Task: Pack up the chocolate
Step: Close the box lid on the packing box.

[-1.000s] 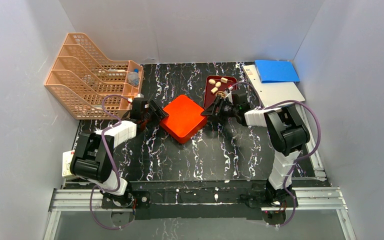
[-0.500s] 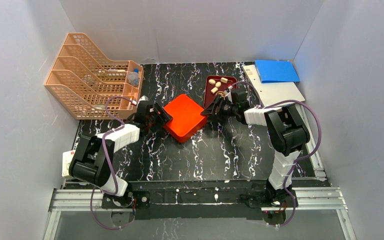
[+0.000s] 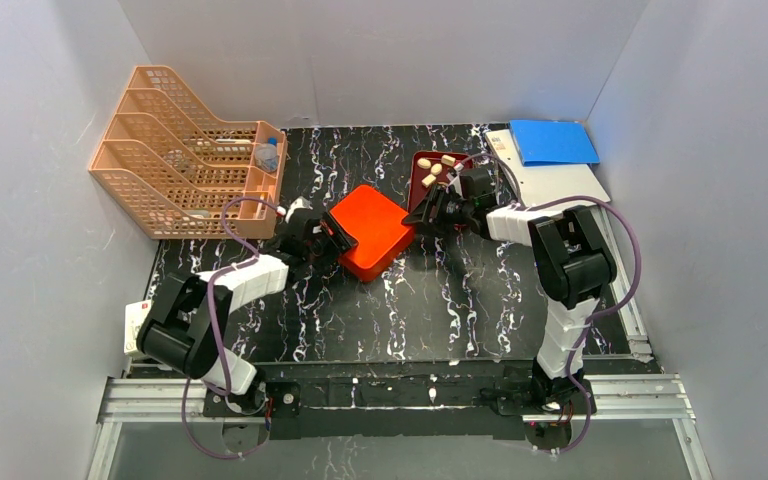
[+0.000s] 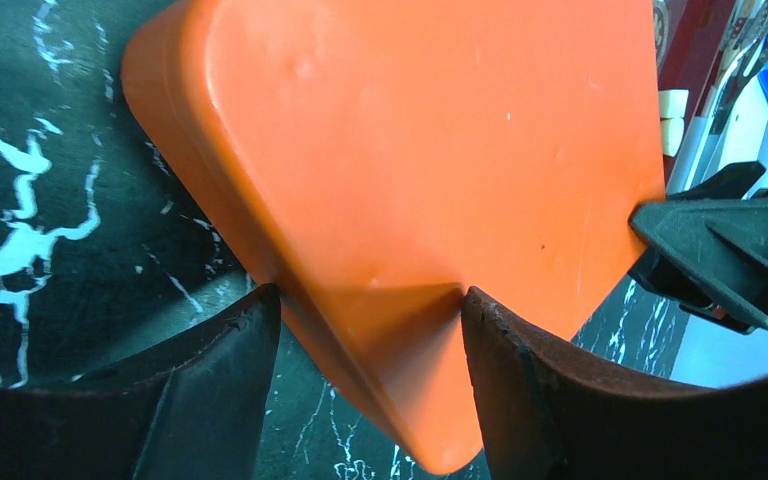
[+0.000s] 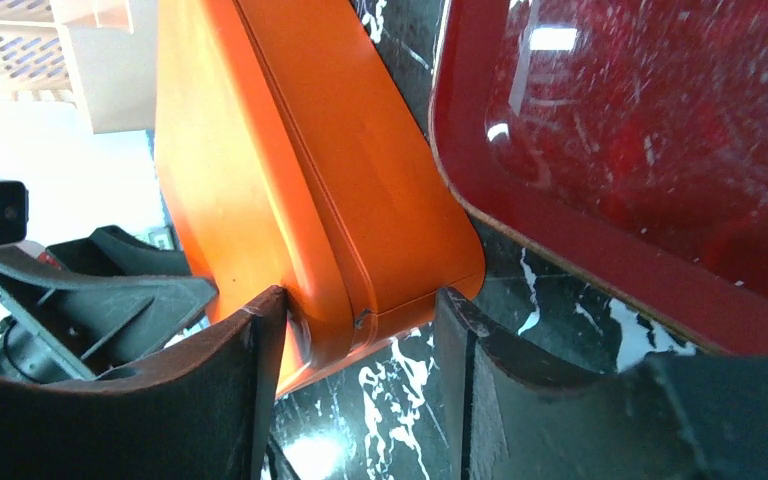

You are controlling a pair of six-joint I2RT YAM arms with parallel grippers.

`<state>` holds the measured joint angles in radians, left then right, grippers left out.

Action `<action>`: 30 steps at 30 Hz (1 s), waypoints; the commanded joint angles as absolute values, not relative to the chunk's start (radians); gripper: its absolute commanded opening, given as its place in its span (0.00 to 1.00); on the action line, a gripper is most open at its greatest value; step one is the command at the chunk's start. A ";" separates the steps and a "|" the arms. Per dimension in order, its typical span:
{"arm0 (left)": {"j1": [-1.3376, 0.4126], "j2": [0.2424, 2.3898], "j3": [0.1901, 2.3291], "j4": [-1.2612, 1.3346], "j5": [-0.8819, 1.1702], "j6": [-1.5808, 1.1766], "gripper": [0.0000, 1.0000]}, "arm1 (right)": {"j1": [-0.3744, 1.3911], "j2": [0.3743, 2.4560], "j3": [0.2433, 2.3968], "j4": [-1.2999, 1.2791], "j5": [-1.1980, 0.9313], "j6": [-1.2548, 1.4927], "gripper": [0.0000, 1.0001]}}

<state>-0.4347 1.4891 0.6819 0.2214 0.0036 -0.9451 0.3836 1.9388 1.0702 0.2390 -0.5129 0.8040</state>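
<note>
A black, white-veined table sits between pale walls. From above, the chocolate lies as a small cluster of cream pieces in the far part of the dark red tray, just beyond the right claw and well apart from the left claw. The orange-red box lies between the two claws, one at each side corner. It blocks the left claw's way to the tray. A peach file rack stands far left and a blue folder far right.

In the left wrist view, the left claw pinches a corner of the box, both fingers pressed against its sides. Two pale chocolate pieces show at the right edge, past the box.

In the right wrist view, the right claw grips the opposite corner of the box. The tray's rim lies just beside that corner.

A second ago the left claw hung nearer the rack, already at the corner of the box. It has since moved right and toward the front with that corner, turning the box. The right claw has held its place, and the chocolate has not moved.
</note>
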 commanded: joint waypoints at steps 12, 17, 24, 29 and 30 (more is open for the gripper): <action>-0.616 1.648 0.656 0.186 -0.035 -0.967 0.60 | 0.376 2.085 1.171 -0.147 -0.292 0.575 0.01; -0.661 1.672 0.660 0.200 -0.051 -0.983 0.60 | 0.370 2.102 1.187 -0.150 -0.300 0.565 0.01; -0.705 1.700 0.666 0.214 -0.067 -1.000 0.60 | 0.360 2.136 1.236 -0.176 -0.296 0.547 0.01; -0.732 1.724 0.688 0.216 -0.073 -1.005 0.60 | 0.355 2.160 1.268 -0.190 -0.297 0.537 0.01; -0.734 1.731 0.692 0.217 -0.074 -1.005 0.60 | 0.354 2.164 1.273 -0.192 -0.297 0.536 0.01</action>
